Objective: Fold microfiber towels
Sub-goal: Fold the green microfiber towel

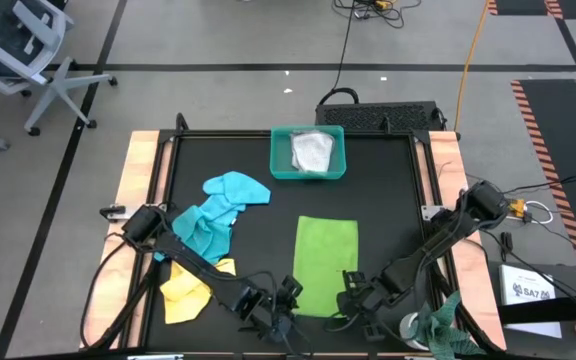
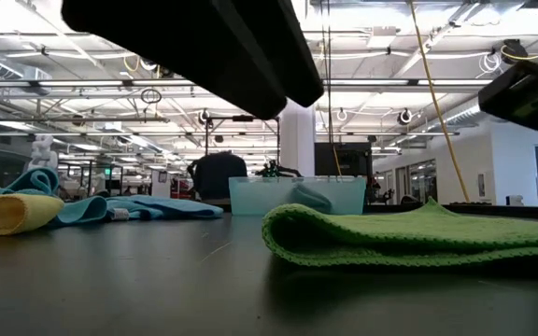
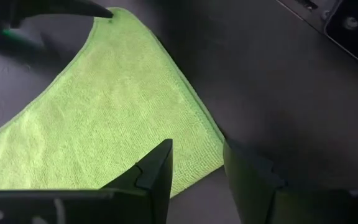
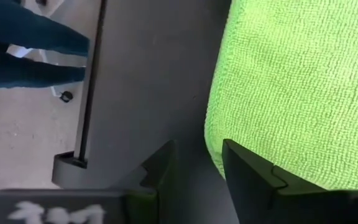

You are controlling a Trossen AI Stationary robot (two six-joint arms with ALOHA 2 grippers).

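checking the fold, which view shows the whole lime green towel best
The high view: the whole lime green towel lies flat as a folded rectangle. The low view shows only its near edge; both wrist views show just a part.

Black table (image 1: 388, 200) with lime towel (image 1: 325, 265), turquoise towels (image 1: 220, 212), yellow towel (image 1: 186, 290), teal tray (image 1: 308, 178).

2 dark jointed arms (image 1: 198, 262) — black cables alongside — end in black angular fingers (image 3: 157, 171) with white markings.
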